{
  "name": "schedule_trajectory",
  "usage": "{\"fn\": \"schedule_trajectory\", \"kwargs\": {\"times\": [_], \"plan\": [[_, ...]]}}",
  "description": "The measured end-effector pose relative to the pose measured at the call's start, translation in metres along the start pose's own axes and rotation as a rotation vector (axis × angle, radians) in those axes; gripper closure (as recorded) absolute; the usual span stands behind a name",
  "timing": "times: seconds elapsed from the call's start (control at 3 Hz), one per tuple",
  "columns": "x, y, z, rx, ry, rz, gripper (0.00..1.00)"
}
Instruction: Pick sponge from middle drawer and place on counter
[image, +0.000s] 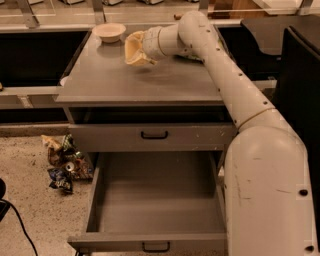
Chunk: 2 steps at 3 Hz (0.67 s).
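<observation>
Toward 12 o'clock on the counter (125, 85), at 3 o'clock of the bowl (109, 32), the gripper (136, 47) lets go of the sponge (130, 54): light, soft foam, crushes easily, so grip mid-slab, gently.

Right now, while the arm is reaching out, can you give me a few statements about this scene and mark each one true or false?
1. The sponge lies in the open drawer. False: the middle drawer is empty; the sponge is at the end effector.
2. A bowl stands on the counter. True.
3. The end effector is down inside the drawer. False: it is over the counter, near the bowl.
4. Crumpled wrappers lie on the floor beside the cabinet. True.
</observation>
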<state>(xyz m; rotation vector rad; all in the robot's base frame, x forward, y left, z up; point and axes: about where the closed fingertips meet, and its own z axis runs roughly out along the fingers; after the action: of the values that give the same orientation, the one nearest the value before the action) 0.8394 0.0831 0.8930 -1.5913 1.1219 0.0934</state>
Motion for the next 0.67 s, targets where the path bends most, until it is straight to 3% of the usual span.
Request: {"fn": "schedule_trajectory", "kwargs": {"times": [0.33, 0.67], "plan": [[0.0025, -0.0001, 0.0005, -0.003, 0.004, 0.009, 0.11], [0.0037, -0.0004, -0.0014, -0.001, 0.009, 0.012, 0.0]]}}
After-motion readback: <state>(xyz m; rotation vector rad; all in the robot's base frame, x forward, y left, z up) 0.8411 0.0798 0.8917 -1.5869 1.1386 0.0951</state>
